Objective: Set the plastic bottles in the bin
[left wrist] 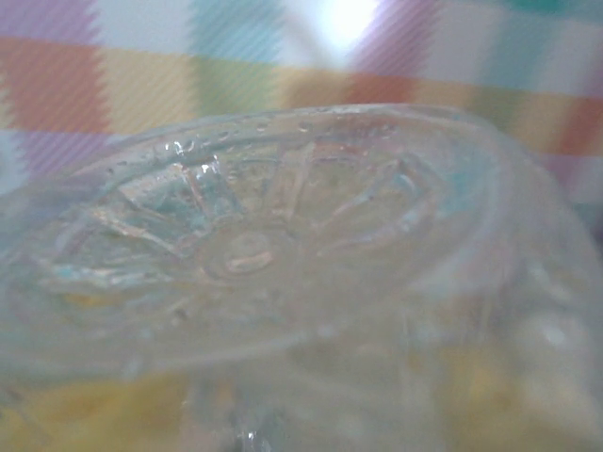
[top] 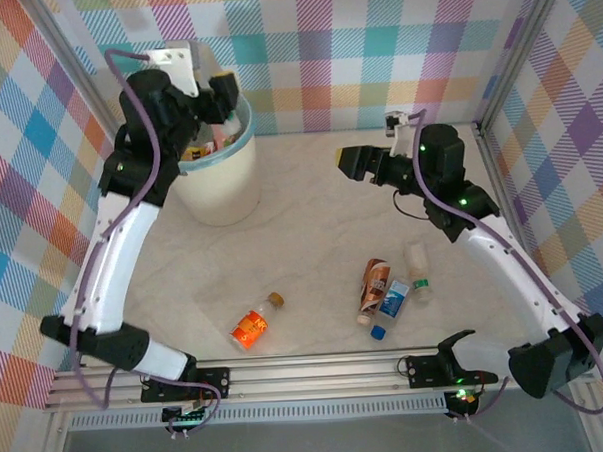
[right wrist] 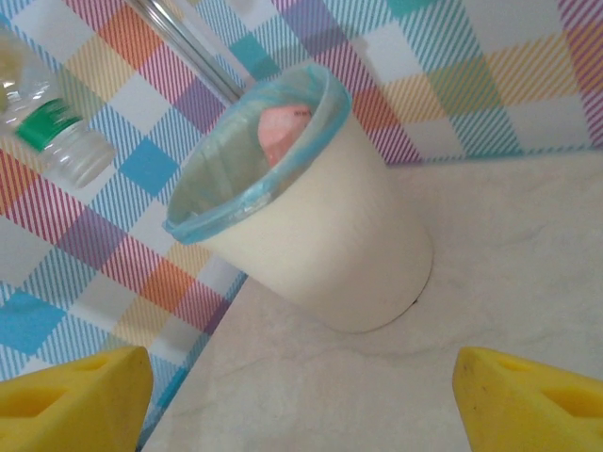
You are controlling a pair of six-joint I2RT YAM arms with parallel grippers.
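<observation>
The cream bin (top: 223,181) with its teal liner (right wrist: 247,193) stands at the far left; some bottles (top: 196,150) and a pink label (right wrist: 285,132) show inside it. My left gripper (top: 224,95) hangs over the bin's rim, shut on a clear bottle (left wrist: 283,254) whose ribbed base sits close against the left wrist camera; its green-banded neck (right wrist: 55,132) hangs in the air beside the bin. My right gripper (top: 347,162) (right wrist: 301,400) is open, empty and aimed at the bin. On the table lie an orange bottle (top: 251,328), a brown-labelled one (top: 374,281), a blue-labelled one (top: 393,302) and a clear one (top: 418,269).
Checked walls close in the table on the left, back and right. A metal post (right wrist: 184,42) rises behind the bin. A blue cap (top: 379,333) sits on the blue-labelled bottle. Bare tabletop (top: 311,216) stretches between the bin and the right arm.
</observation>
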